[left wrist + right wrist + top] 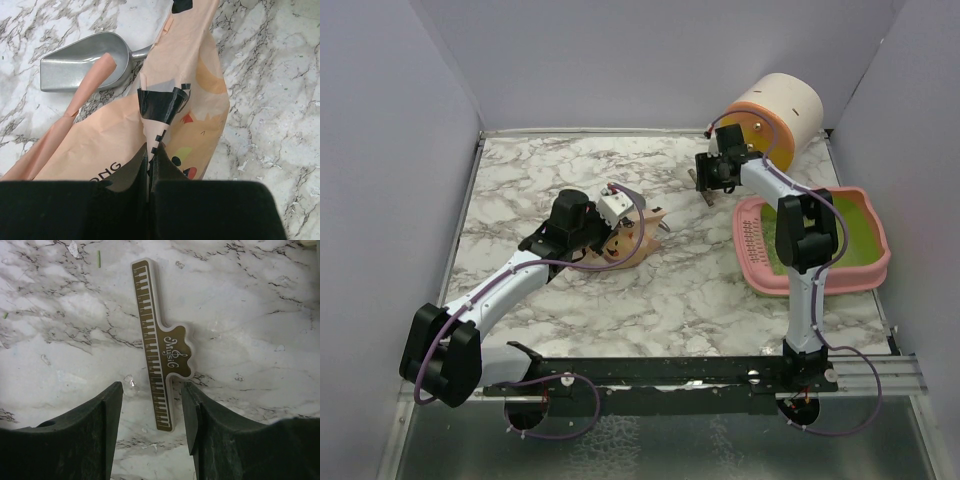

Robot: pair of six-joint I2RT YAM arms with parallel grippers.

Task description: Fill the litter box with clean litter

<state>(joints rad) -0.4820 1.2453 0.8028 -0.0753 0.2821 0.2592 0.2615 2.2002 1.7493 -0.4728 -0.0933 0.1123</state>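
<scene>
Progress looks early: no clean litter shows anywhere, and what can be seen of the litter box (865, 250) floor is bare lime green, though the right arm crosses part of it. By my reading, the pouring is all left to do.

Nearest the bases, at about 9 o'clock from the middle of the marble table (700, 290), the tan paper litter bag (632, 248) lies on its side. The left gripper (149, 159) is pressed together on a fold of the bag's paper, just below a strip of black tape (160, 102). At 3 o'clock the litter box sits near the right-hand wall, well apart from the bag. Farther off, toward 12 o'clock, the right gripper (152, 392) hangs with its fingers spread either side of the near end of a brown piano-key clip (161, 347) marked "Music". The clip lies flat on the marble and nothing is gripped. Whether the fingers touch it I cannot tell. Farthest, at 1 o'clock, sits the round cream drum (782, 110).

The left wrist view alone shows the pinch itself, and a silver metal scoop (82, 62) lying empty just beyond the bag at 11 o'clock. The right wrist view alone makes the clip readable; from above it is a small dark shape. Only the top view shows box, bag and drum together.
</scene>
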